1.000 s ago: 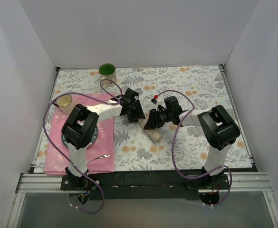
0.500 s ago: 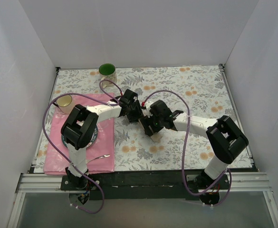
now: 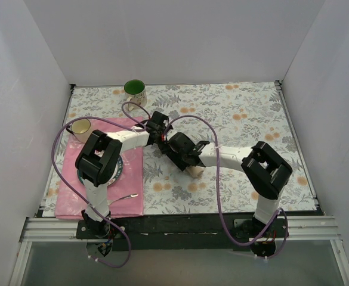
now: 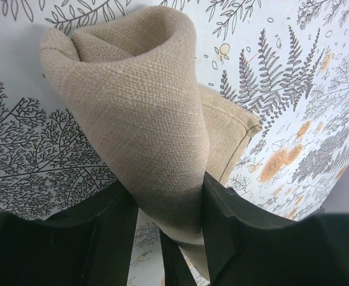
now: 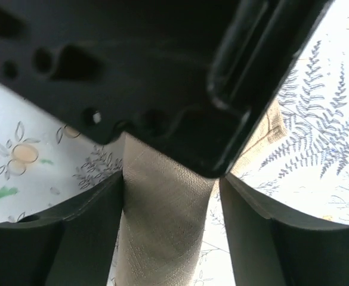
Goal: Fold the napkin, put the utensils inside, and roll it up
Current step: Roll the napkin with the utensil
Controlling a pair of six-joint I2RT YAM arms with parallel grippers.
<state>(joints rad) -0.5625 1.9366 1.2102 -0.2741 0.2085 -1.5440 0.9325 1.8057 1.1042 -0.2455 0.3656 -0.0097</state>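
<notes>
The tan napkin [image 4: 132, 107] is rolled into a tube on the floral tablecloth. My left gripper [image 4: 168, 232] is shut on one end of the roll; its fingers [image 4: 105, 238] press both sides. My right gripper [image 5: 171, 238] straddles the same roll [image 5: 162, 226]: the left finger touches it and a gap shows at the right finger. In the top view both grippers, left [image 3: 163, 137] and right [image 3: 179, 152], meet mid-table, and the napkin's end [image 3: 194, 172] sticks out below them. One silver utensil [image 3: 125, 196] lies on the pink placemat. Other utensils are out of sight.
The pink placemat [image 3: 70, 193] lies front left with a dark-rimmed plate [image 3: 118, 171] under the left arm. A green mug [image 3: 135, 90] stands at the back, a yellow cup [image 3: 81, 126] at the placemat's far corner. White walls surround the table.
My right gripper has turned but stayed near the left gripper, low over the napkin roll. My left gripper stayed in place, still holding the roll.
</notes>
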